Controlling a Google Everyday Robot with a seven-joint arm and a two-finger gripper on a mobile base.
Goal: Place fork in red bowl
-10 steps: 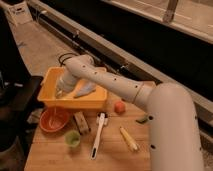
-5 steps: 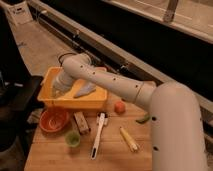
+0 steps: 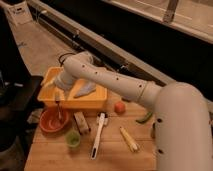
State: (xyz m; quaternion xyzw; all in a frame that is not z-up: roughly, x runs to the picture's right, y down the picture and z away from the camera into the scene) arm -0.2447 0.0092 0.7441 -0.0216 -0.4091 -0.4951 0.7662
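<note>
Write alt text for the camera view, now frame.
The white arm's open gripper is above the fork, which is upright over the red bowl, tines up, handle down in the bowl, at the front edge of a yellow tub. A green cup, white-handled brush and yellow stick lie on the wooden table.

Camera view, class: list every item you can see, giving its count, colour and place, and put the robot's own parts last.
Table: one, light wood, foreground.
Yellow tub: one, yellow, back left of table, pale cloth-like item inside.
Red bowl: one, orange-red, left, in front of tub.
Fork: one, silvery-grey, upright over the bowl.
Green cup: one, front left.
Brush: one, white handle, centre.
Wooden block: one, brown, beside the bowl.
Yellow stick: one, right of brush.
Orange ball: one, right of tub.
Gripper: one, whitish, above the bowl, at the fork's top.
Arm: one, white, reaching from right.
</note>
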